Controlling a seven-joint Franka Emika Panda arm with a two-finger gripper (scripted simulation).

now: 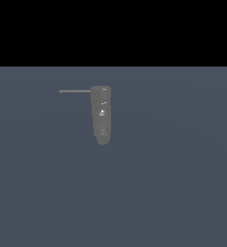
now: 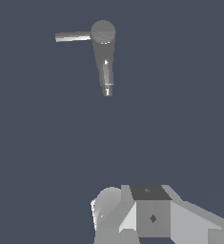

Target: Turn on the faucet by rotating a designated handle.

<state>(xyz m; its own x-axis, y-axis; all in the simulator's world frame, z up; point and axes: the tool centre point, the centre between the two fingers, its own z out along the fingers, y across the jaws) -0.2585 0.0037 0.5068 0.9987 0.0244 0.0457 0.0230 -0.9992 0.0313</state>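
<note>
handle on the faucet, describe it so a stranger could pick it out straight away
On the bare blue-grey floor stands one dark grey faucet. From its top end the handle sticks out sideways toward the exterior view's left: a thin, straight grey rod, far slimmer than the thick cylindrical body.

The exterior view looked down from a raised, distant spot onto a bare slate-grey floor, with a black band above its far edge. The faucet stood small, above the middle of that picture, its handle pointing to the exterior view's left. The wrist view looked almost straight down from well above, with part of the arm's grey housing at the picture's edge. Both views shared the faucet, the handle and the surrounding floor.
</note>
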